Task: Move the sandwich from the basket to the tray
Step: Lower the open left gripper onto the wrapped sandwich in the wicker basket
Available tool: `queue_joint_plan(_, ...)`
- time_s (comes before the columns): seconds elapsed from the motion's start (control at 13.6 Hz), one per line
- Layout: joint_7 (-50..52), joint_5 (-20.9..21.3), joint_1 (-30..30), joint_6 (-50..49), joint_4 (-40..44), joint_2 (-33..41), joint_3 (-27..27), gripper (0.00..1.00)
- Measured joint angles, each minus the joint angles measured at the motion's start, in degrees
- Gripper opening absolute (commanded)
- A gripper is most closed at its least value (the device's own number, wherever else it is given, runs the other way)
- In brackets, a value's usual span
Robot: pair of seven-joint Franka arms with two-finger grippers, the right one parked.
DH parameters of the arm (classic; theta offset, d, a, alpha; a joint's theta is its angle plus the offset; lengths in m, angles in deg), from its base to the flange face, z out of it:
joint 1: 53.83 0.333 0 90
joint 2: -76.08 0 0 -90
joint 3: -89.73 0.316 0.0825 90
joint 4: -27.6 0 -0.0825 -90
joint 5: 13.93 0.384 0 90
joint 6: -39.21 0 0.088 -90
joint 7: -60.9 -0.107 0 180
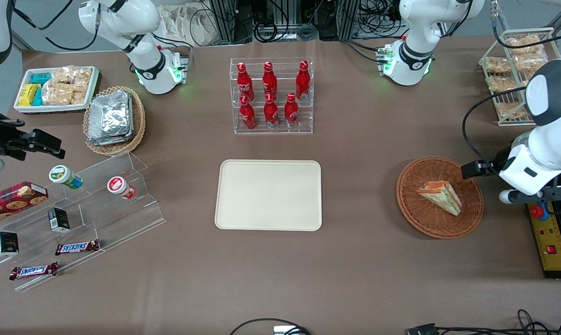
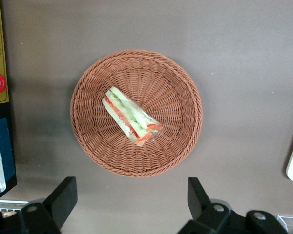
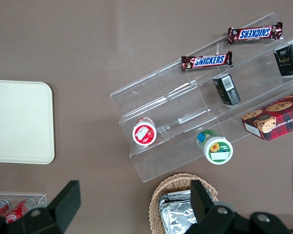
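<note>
Hovering my black two-finger gripper (image 2: 127,202), fingers spread wide, above the round reddish-brown wicker basket (image 1: 466,216).
Triangular sandwich wedge (image 1: 441,196) lies inside; cream rectangular tray (image 1: 269,194) well apart.

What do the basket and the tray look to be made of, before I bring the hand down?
The basket looks like woven wicker, reddish-brown with a visible ribbed weave. The tray seems to be smooth matte cream plastic with a low rim. The sandwich shows a glossy sheen, possibly clear wrap. The hand hovers open, above the basket.
</note>
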Motion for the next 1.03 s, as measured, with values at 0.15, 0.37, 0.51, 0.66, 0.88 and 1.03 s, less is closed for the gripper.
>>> queue_joint_plan(0.15,0.31,0.30,-0.04,0.00,0.13,-0.25,0.00,1.00)
queue_joint_plan(0.37,1.53,0.35,-0.04,0.03,0.21,-1.19,0.00,1.00)
queue_joint_plan(0.51,4.97,0.40,-0.04,0.96,0.00,-3.74,0.01,1.00)
queue_joint_plan(0.66,11.36,0.40,0.07,5.48,-1.88,-6.70,0.09,1.00)
queue_joint_plan(0.88,26.17,0.38,0.24,15.91,-8.38,-8.56,0.30,1.00)
queue_joint_plan(1.03,34.10,0.42,0.21,21.61,-12.85,-9.12,0.29,1.00)
